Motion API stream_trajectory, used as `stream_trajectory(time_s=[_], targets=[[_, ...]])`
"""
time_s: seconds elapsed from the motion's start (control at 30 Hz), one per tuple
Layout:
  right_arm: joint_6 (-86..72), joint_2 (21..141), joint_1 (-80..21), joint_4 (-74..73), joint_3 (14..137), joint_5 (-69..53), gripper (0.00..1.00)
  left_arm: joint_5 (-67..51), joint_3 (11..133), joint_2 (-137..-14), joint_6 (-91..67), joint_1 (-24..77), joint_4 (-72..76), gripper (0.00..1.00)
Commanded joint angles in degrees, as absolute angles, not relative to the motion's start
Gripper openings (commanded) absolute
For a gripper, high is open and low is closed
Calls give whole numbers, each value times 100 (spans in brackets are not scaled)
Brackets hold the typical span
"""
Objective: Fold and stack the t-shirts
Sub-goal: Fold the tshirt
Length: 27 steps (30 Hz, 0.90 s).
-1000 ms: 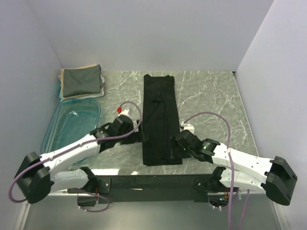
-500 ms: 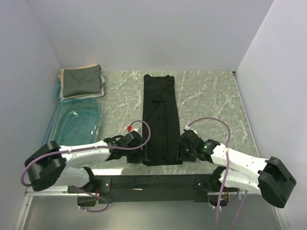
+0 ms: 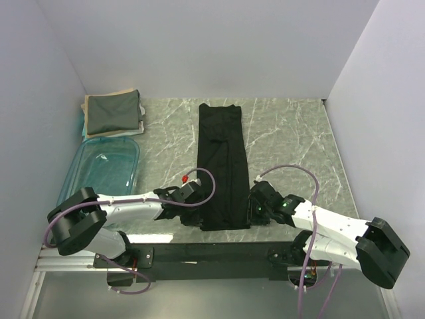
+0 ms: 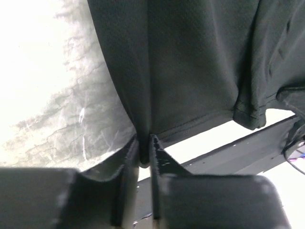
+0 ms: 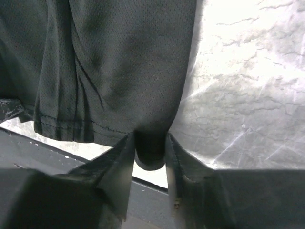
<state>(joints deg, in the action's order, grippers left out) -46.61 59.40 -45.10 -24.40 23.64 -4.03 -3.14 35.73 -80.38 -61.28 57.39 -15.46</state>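
A table (image 3: 285, 133) with a grey-green, white-veined marble-look top spans the whole enclosure. Behind the table rises a plain pale back wall (image 3: 212, 46). A matching left wall (image 3: 33, 100) and right wall (image 3: 378, 106) stand at the table's side edges. A black rail (image 3: 212, 253) runs along the table's near edge, with what may be a grey metal shelf (image 3: 219, 299) just below it. Light is soft and even from above, though the tabletop glares white in the wrist views.

Cropped, covered or out of sight
Cut off by the top edge in both wrist views: black t-shirt (image 4: 190, 57). Pinched out of sight inside left gripper (image 4: 145, 143) and right gripper (image 5: 149, 143): its near corners. Largely buried under grey-green t-shirt (image 3: 113, 113): beige t-shirt (image 3: 113, 135).
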Motion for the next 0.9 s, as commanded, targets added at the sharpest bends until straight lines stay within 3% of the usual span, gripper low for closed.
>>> stream_trajectory(time_s=[0.0, 0.03, 0.07, 0.13, 0.27, 0.5, 0.87], targets=[[-4799, 6020, -4483, -2391, 2180, -571, 34, -220, 3630, -8059, -6126, 5809, -1854, 13], [-4808, 6029, -4491, -2408, 2180, -563, 23, -176, 3647, -8086, -6135, 5801, -1907, 3], [-4782, 6038, -4491, -2408, 2188, -554, 19, -150, 3726, -8112, -6135, 5801, -1951, 1], [-4738, 6012, -4491, -2522, 2267, -510, 10, -167, 3788, -8147, -6109, 5809, -1951, 1], [-4641, 5933, -4491, -2672, 2382, -483, 1, -255, 3867, -7990, -6056, 5827, -1855, 1], [-4386, 5792, -4421, -2979, 2943, -133, 0, 421, 4446, -7734, -5968, 5783, -2328, 1], [-3500, 6511, -3613, -2478, 4419, 175, 0, 571, 5588, -7989, -5257, 4536, -1916, 1]])
